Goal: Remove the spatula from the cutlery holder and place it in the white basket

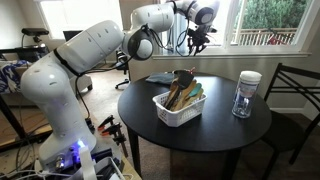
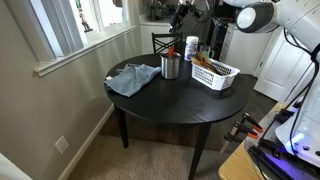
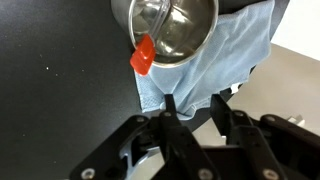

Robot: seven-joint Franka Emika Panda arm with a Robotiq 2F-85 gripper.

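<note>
In an exterior view we see the gripper [image 1: 197, 40] hanging high above the round black table [image 1: 140, 110], with its jaws too small for us to read. Well below it sits the white basket [image 1: 178, 108], which holds several wooden utensils [image 1: 183, 90]. A blue cloth [image 1: 160, 78] lies just behind the basket, also far beneath the gripper. A clear jar with a white lid [image 1: 246, 93] stands below it and off to one side, apart from the basket.

In the exterior view from across the room, the gripper [image 2: 183, 15] is up near the top of the picture. Beneath it stands the metal cutlery holder [image 2: 170, 68], with the red spatula [image 2: 170, 50] rising from it. The holder rests beside the cloth [image 2: 132, 78]. The basket [image 2: 215, 73] sits just beside the holder, lower than the gripper and away from it.

In the wrist view, the fingers [image 3: 170, 108] of the gripper [image 3: 196, 105] stand apart, with nothing between them. Beyond the fingertips we look down into the holder [image 3: 180, 25]. The spatula's red end [image 3: 143, 57] hangs over the holder's rim, clear of the fingers. The cloth [image 3: 235, 50] spreads beside the holder and reaches toward the fingertips, and the spatula is not in the basket.
</note>
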